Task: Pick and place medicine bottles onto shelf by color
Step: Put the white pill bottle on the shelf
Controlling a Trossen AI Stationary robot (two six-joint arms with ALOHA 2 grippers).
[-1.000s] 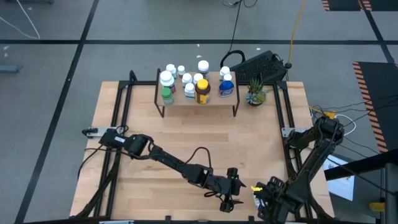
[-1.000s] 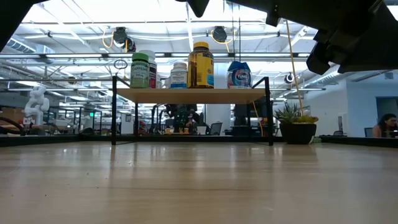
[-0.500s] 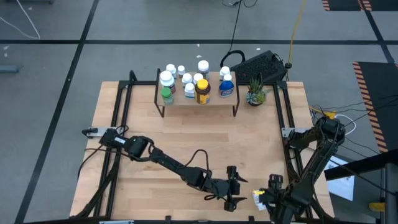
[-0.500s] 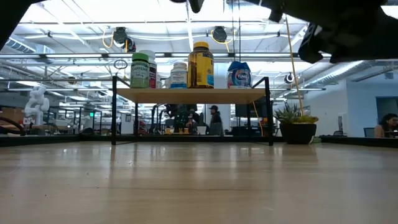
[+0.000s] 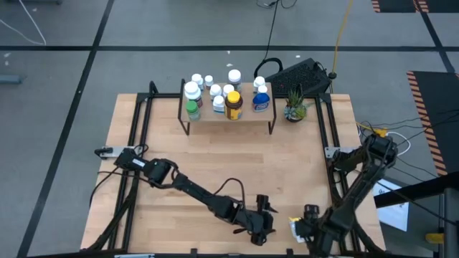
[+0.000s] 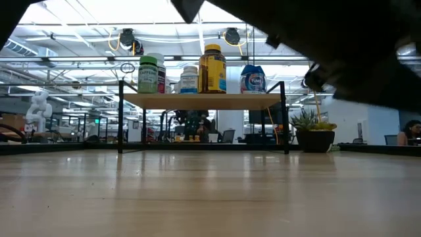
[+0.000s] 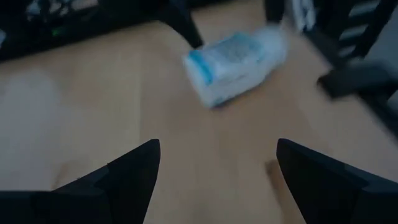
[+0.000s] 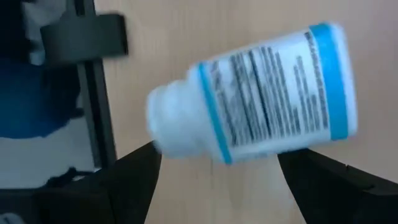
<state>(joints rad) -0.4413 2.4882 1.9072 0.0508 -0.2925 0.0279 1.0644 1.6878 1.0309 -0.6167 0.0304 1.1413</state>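
two grippers, left (image 5: 259, 228) and right (image 5: 308, 221), both with fingers spread apart and holding nothing, near a white blue-banded bottle (image 8: 261, 99) lying on its side at the table's (image 5: 215, 158) near edge, other bottles (image 5: 224, 97) upright on the shelf (image 6: 204, 100).

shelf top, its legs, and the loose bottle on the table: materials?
Shelf top: light wood, matte, grain-toned like the table. Legs: thin black metal, probably painted. Lying white bottle: likely plastic, smooth, with a printed blue-banded label that looks like paper.
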